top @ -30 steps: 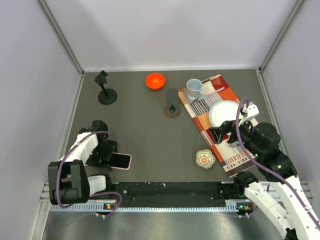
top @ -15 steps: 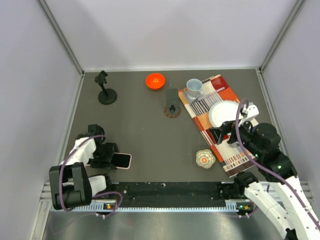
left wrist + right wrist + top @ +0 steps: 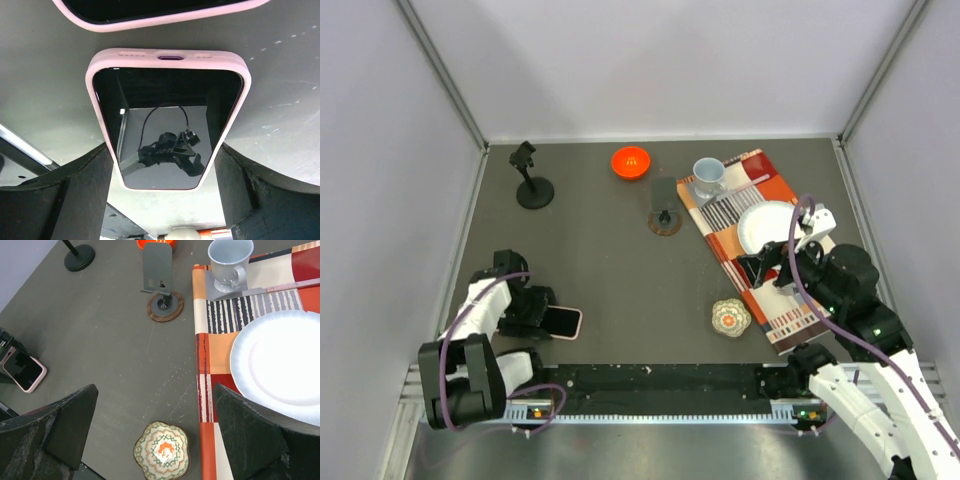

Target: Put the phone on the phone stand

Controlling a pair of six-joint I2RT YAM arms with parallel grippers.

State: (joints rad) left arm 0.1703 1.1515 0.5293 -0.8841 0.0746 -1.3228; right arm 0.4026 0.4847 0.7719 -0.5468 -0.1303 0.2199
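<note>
The phone (image 3: 165, 130), in a pale pink case with its dark screen facing up, is at the near left of the grey tabletop (image 3: 600, 260), well apart from the phone stand (image 3: 159, 270). The left hand (image 3: 542, 318) is clamped on it: in the left wrist view its two black fingers (image 3: 65, 200) press against both long edges of the phone near one end, while the other end, with the port, points towards the camera. Whether the phone rests on the tabletop or is raised slightly off it cannot be told. The phone stand, a grey tilted plate on a round wooden base, stands empty towards the far middle, just beside the left edge of a checked orange and red placemat (image 3: 720, 215). On the placemat are a pale blue cup (image 3: 709, 175) and a white plate (image 3: 767, 226). A red bowl (image 3: 631, 161) sits behind the phone stand, and a small black stand with a round foot (image 3: 530, 180) is at the far left. The right hand (image 3: 155, 390) hangs above the near part of the placemat, its fingers spread wide with nothing between them; below it a small patterned bowl (image 3: 161, 450) sits on the tabletop.
</note>
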